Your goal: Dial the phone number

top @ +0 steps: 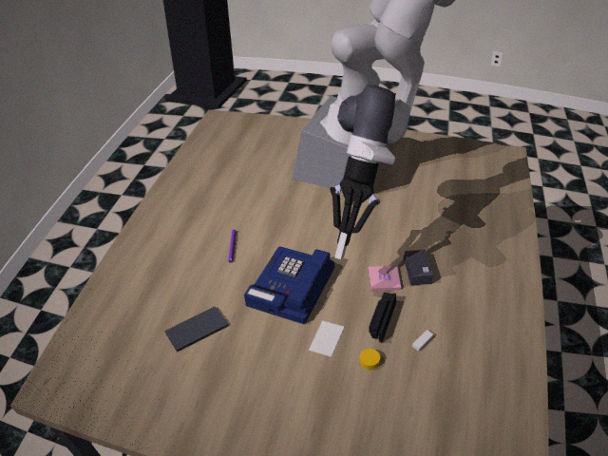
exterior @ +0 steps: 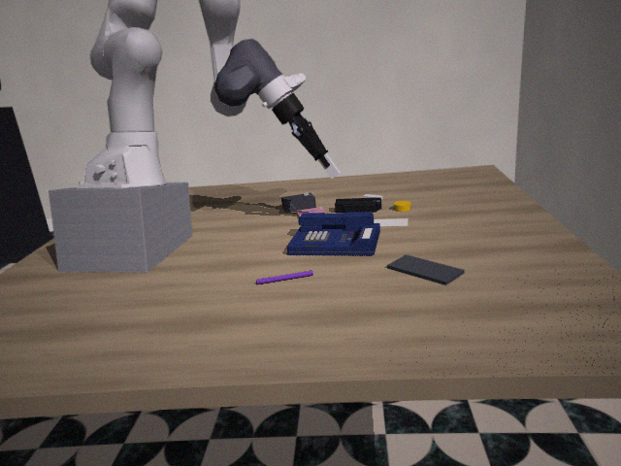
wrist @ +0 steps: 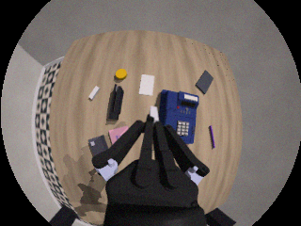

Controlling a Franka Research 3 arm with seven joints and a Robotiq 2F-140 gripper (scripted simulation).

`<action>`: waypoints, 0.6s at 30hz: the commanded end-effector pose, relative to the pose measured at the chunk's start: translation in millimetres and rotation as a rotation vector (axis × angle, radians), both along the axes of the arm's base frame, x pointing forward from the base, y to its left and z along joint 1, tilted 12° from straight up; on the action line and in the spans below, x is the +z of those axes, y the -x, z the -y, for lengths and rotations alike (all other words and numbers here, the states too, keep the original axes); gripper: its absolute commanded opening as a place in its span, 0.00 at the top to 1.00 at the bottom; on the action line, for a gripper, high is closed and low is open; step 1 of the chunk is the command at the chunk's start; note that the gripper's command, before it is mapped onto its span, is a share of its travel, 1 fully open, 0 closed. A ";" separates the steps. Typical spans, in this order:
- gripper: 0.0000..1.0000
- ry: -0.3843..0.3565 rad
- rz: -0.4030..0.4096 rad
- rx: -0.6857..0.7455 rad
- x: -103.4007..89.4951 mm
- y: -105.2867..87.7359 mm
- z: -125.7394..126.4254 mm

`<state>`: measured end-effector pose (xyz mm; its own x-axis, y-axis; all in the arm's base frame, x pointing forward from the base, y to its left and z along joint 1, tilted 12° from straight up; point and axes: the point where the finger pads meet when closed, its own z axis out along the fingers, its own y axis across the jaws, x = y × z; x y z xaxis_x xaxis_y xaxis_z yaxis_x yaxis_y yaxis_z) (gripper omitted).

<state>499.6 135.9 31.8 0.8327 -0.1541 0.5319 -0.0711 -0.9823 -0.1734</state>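
Observation:
The blue desk phone lies mid-table with its pale keypad facing up and its handset resting in the cradle along its right side. A pink note with purple marks lies to the phone's right. My gripper is shut with nothing between its white-tipped fingers. It is tilted and hangs in the air above the table, just behind the phone's far right corner, touching nothing. It also shows in the exterior view, well above the phone, and in the wrist view.
A purple pen lies left of the phone and a grey slab at front left. A white sheet, black block, yellow disc, white eraser and dark box lie to the right. The arm's grey pedestal stands behind.

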 end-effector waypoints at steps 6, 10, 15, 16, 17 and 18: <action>1.00 -0.028 0.045 0.028 -9.2 -2.9 36.5; 1.00 -0.028 0.045 0.028 -20.5 -0.4 62.4; 1.00 -0.028 0.045 0.028 -33.1 2.4 91.3; 1.00 -0.028 0.045 0.028 -35.4 2.9 96.5; 1.00 -0.028 0.045 0.028 -37.6 3.4 101.5; 1.00 -0.028 0.045 0.028 -39.7 3.9 106.4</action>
<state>492.3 29.6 -10.3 0.8239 -0.1594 0.5439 -0.0745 -0.9818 -0.1749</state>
